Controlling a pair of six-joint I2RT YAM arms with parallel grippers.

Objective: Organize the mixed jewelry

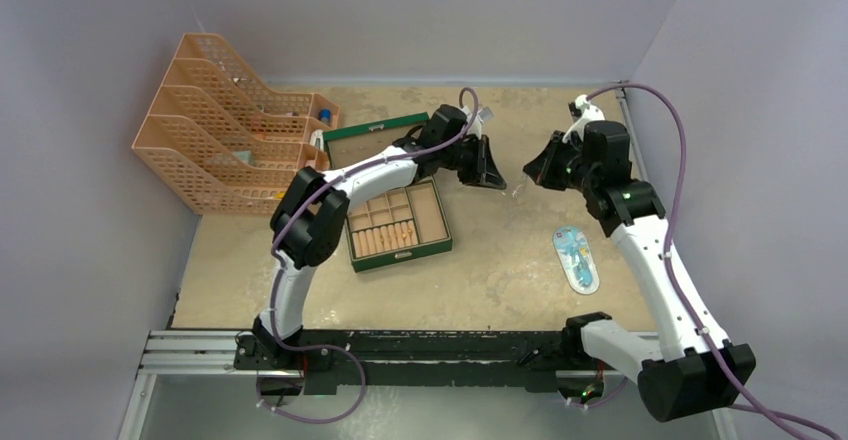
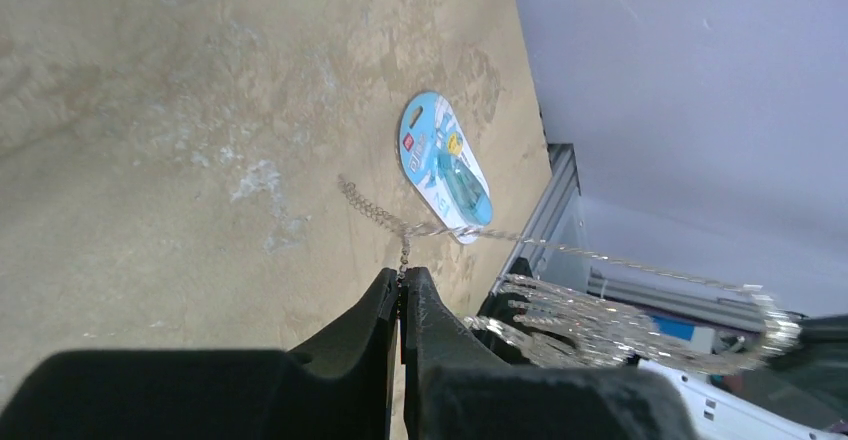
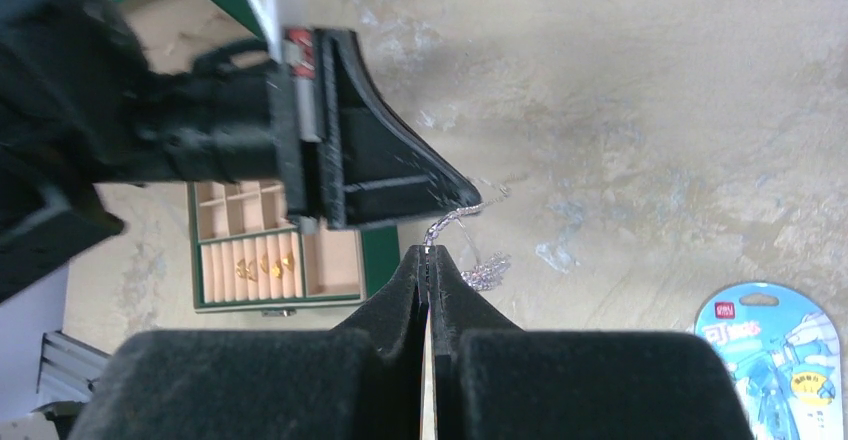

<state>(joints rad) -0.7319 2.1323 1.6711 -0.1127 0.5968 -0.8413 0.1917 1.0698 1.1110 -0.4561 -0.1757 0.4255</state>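
- Nearest the lens: left arm [image 1: 300, 230] and right arm [image 1: 660, 250], bolted at the near edge, reaching inward to meet above the middle of the tabletop [image 1: 480, 280], somewhat toward its far edge.
- Orange file rack [image 1: 215, 135]: fills the far-left corner.
- Green box [image 1: 400, 257]: sits left of centre, lid open toward the far edge, tan compartments showing.
- Light-blue oval packet [image 1: 577, 259]: lies flat toward the right edge, well apart from the box.
- Left gripper [image 2: 402, 278]: jaws pressed fully together, pinching a strand of the silvery chain [image 2: 375, 210] right at the tips.
- Right gripper [image 3: 427, 255]: likewise closed flat, nipping another part of the same chain. Near the left gripper, not touching it.
- Silvery chain: hangs between the two grippers above the middle of the tabletop. One thin strand drawn out, a fringe of fine strands drooping by the right gripper, a loose tail trailing off. Cannot tell whether the tail touches the surface.
- Gold-orange rings [image 3: 262, 265]: rest in the slotted rows along the box's near side.
- Handling of the chain, as a judgement: very light, limp and slippery. Prone to snag or knot, and likely to kink or snap under a hard pull.
- Best hold: a single strand or an end link, seated well between the pads, never the fringe bundle.
- Handling of the rings, likewise judged: stiff, tiny, apt to roll. Best pinched across the band.
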